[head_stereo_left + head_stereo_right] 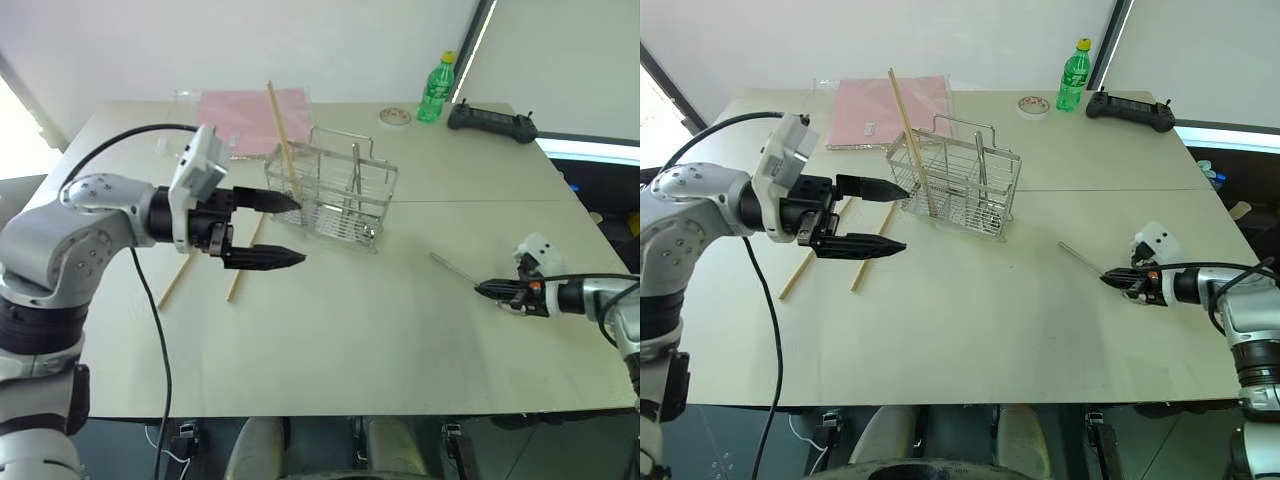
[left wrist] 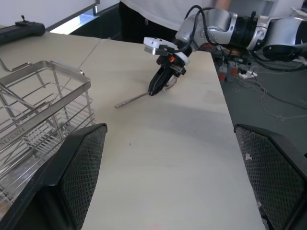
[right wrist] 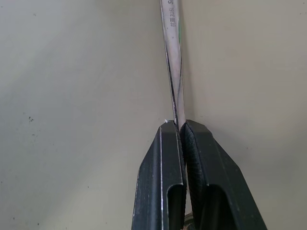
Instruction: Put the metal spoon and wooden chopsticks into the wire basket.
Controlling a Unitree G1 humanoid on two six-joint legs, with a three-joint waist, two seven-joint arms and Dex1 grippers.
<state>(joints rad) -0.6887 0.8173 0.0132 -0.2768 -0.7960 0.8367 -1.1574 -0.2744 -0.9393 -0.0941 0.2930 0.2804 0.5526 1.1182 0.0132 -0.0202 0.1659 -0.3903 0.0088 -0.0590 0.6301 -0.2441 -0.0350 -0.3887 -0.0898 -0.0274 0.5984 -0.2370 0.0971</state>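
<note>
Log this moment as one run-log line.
right gripper: shut on metal spoon, on table | left gripper: open, beside wire basket | wooden chopsticks: one in basket, two on table

Two black textured fingers (image 2: pixel 79 177) are seen at the lower left and lower right of the frame, set wide apart over the pale table (image 2: pixel 168 158). The wire basket (image 2: pixel 38 120) is shown at the left edge. Near the upper centre, the right gripper (image 2: pixel 154 89) is closed on the metal spoon (image 2: pixel 132 99), whose handle lies on the table. A person's dark clothing is seen at the top.
</note>
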